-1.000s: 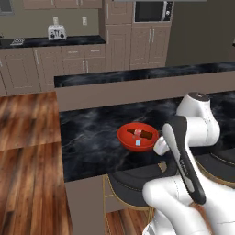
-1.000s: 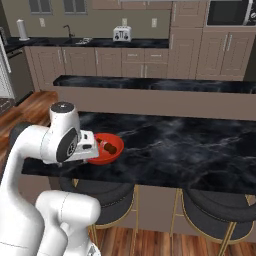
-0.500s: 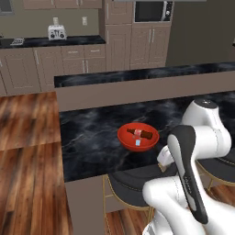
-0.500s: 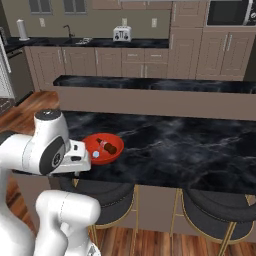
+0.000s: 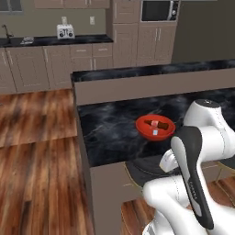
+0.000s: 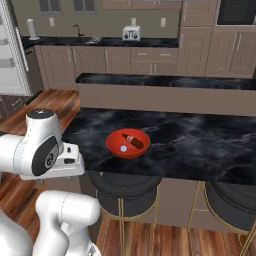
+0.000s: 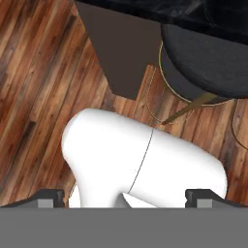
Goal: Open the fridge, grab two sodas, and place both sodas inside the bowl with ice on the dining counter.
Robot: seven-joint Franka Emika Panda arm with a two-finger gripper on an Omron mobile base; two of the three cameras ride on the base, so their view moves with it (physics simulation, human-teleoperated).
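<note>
The red-orange bowl [image 5: 155, 127] [image 6: 128, 144] sits on the black marbled dining counter [image 5: 110, 128] [image 6: 200, 145], near its front edge. One dark cola soda [image 6: 134, 141] lies inside it beside a white ice cube [image 6: 123, 148]. My arm is folded low in front of the counter, left of the bowl in the right base view. In the hand view my gripper [image 7: 124, 197] points down at the wood floor, its fingertips [image 7: 46, 196] far apart with nothing between them. The pale fridge [image 6: 11, 50] stands at the far left.
Black round stools with gold legs [image 6: 125, 182] [image 7: 208, 58] are tucked under the dining counter's taupe side [image 7: 121, 53]. A toaster [image 5: 65, 31] [image 6: 131, 34] stands on the wall counter behind. Wood floor [image 5: 36, 160] stretches out to the left.
Both base views have shifted, so the base has moved and the bowl now sits further right in them. The arm has drawn back from the bowl and folded down. The jaws stay open.
</note>
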